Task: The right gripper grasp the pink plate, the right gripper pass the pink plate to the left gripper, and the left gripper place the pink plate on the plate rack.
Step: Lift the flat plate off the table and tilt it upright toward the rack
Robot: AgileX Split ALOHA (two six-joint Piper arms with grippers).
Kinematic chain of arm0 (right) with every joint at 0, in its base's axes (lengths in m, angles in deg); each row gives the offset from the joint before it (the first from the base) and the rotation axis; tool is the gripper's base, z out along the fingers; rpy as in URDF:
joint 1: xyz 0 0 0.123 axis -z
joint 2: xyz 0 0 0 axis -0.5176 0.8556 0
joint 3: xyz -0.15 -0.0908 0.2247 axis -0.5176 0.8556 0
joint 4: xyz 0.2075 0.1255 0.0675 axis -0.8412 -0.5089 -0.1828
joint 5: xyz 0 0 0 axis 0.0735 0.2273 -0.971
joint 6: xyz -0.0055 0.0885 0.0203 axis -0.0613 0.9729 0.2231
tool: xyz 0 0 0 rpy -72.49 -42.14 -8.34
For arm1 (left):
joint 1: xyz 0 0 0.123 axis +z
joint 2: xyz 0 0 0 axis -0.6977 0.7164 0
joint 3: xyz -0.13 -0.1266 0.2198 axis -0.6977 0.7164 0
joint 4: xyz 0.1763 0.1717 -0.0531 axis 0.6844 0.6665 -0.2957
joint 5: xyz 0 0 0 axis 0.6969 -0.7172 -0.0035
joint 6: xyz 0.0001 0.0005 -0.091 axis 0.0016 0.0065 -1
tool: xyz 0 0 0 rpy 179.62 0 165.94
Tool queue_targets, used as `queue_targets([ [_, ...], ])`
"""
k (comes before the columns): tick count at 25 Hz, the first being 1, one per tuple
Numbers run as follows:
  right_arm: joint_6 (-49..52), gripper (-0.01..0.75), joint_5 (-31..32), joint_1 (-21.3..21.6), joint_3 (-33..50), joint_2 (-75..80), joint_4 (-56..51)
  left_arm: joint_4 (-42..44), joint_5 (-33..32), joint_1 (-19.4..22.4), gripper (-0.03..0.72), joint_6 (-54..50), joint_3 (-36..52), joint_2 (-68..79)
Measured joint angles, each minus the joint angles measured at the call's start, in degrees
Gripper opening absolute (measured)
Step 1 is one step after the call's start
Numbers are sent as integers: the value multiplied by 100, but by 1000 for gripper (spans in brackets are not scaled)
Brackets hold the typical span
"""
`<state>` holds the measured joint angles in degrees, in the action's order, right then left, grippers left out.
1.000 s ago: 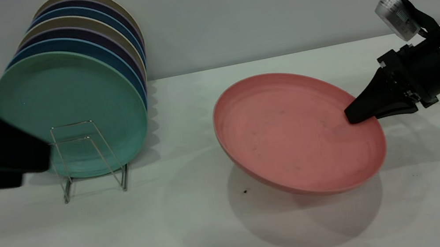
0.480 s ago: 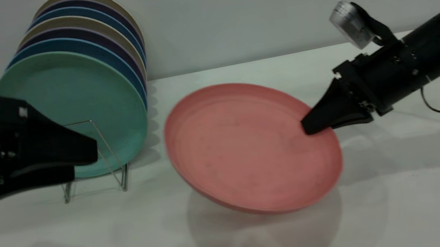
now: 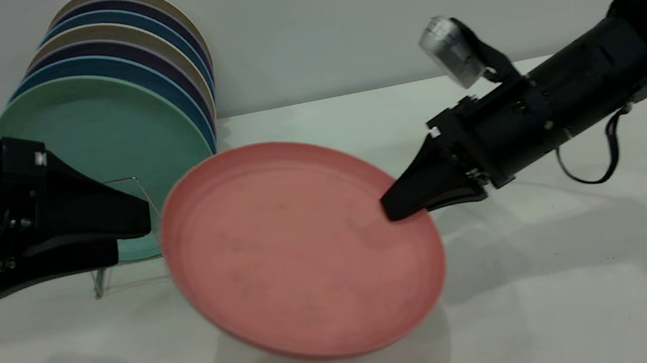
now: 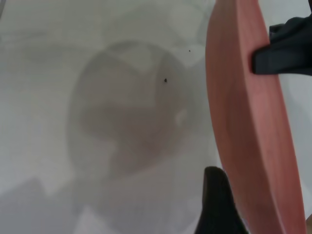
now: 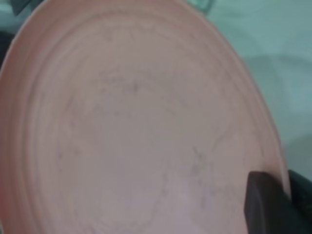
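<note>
The right gripper (image 3: 393,206) is clamped on the rim of the pink plate (image 3: 296,252), one tapered jaw lying on the plate's upper face, the other hidden beneath; it holds the plate in the air above the white table (image 3: 579,296), tilted so that its hollow face turns toward the exterior camera and its low edge hangs over a round shadow on the tabletop; the silver camera unit (image 3: 450,52) sits on the wrist and a black cable loop (image 3: 590,163) dangles under the arm. The left gripper (image 3: 131,230) reaches in from the left at about the plate's height, its two wedge jaws parted with a wide gap between them, their tips just beside the plate's near rim but not closed on it; in the left wrist view one dark fingertip (image 4: 217,204) lies close against the plate's underside edge, and whether it touches cannot be told. Behind the left gripper stands the plate rack (image 3: 137,186), its wire loops partly covered by the pink plate's edge; a mint-green plate (image 3: 100,140) stands upright at the front of the rack, with blue, dark purple and beige plates (image 3: 141,34) lined up behind it.
</note>
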<state>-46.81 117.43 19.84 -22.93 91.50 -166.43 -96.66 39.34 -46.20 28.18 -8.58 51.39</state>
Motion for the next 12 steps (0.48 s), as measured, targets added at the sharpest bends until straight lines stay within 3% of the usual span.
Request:
queue_targets([
  [8, -130, 15, 573, -237, 0, -83, -383, -99, -12, 0, 493, 45, 0, 0],
  [12, -243, 23, 682, -296, 0, -297, -466, -99, -49, 0, 435, 52, -20, 0],
])
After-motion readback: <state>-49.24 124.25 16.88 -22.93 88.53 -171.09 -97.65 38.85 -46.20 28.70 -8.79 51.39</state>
